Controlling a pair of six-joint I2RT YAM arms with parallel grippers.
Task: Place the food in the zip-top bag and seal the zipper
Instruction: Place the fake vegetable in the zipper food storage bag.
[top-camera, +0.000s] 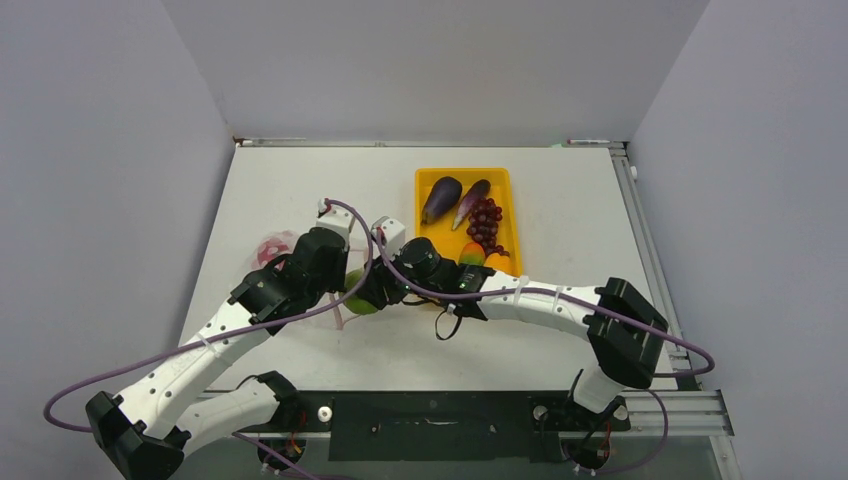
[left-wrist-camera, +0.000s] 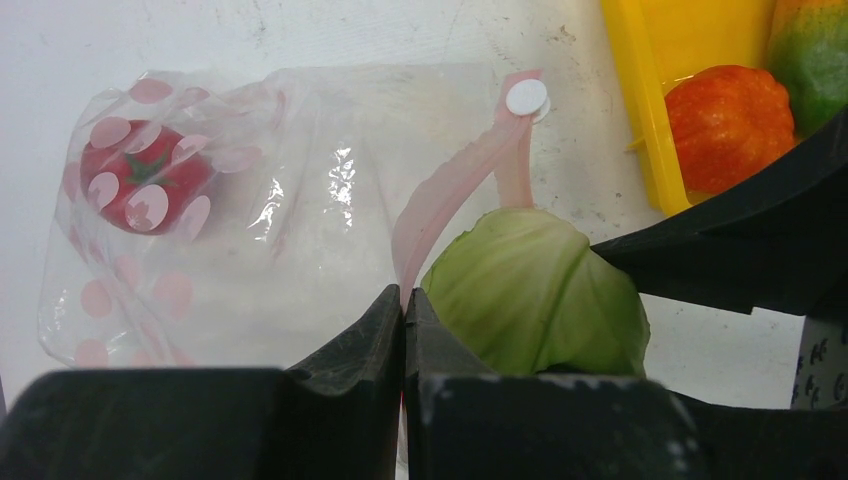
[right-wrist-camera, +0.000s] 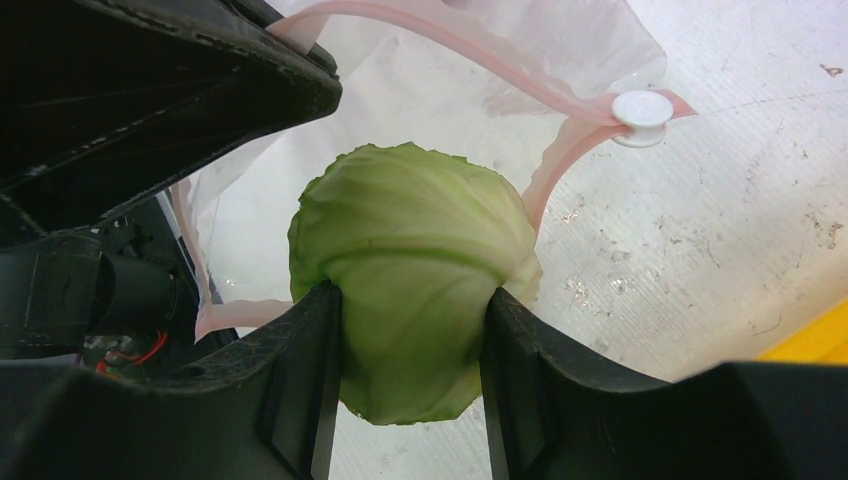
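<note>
The clear dotted zip-top bag (left-wrist-camera: 300, 210) lies on the table with a red tomato (left-wrist-camera: 140, 178) inside at its far end. My left gripper (left-wrist-camera: 404, 305) is shut on the bag's pink zipper strip (left-wrist-camera: 440, 195), holding the mouth up. My right gripper (right-wrist-camera: 412, 300) is shut on a green cabbage (right-wrist-camera: 415, 260) and holds it at the bag's mouth (right-wrist-camera: 420, 90). The cabbage also shows in the left wrist view (left-wrist-camera: 530, 295) and the top view (top-camera: 358, 300). The white zipper slider (right-wrist-camera: 642, 108) sits at the strip's end. Both grippers meet at mid-table (top-camera: 350, 285).
The yellow tray (top-camera: 500, 180) stands behind, holding two dark eggplants (top-camera: 441, 199), grapes (top-camera: 484, 224), an orange pepper and a green-and-orange mango. An orange pepper (left-wrist-camera: 725, 125) in the tray shows close to the bag's mouth. The right arm's cable loops over the table.
</note>
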